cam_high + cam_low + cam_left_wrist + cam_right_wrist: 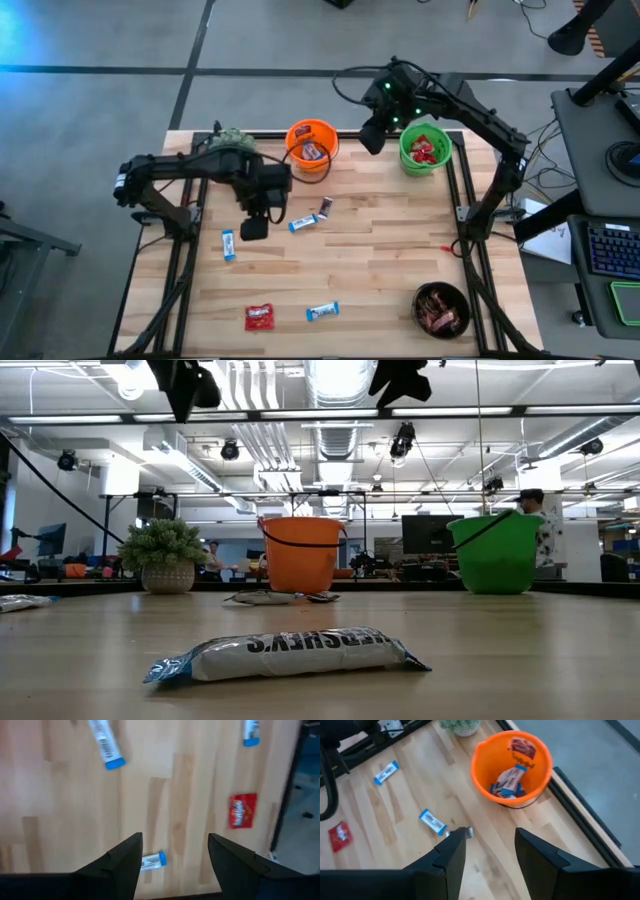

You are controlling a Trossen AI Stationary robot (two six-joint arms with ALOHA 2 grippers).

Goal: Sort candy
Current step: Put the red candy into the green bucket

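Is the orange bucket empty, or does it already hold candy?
Not empty. The orange bucket stands upright and holds several wrapped candies, blue-and-white bars among them, seen in the right wrist view.

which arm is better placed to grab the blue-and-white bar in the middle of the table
Left. Its open end effector hangs just beside the blue-and-white bar. The right end effector, also open, is up between the orange bucket and green bucket, farther away.

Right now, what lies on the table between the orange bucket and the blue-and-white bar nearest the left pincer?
In the high view, only bare wood lies between the orange bucket and that blue-and-white bar. The left pincer hovers beside it.
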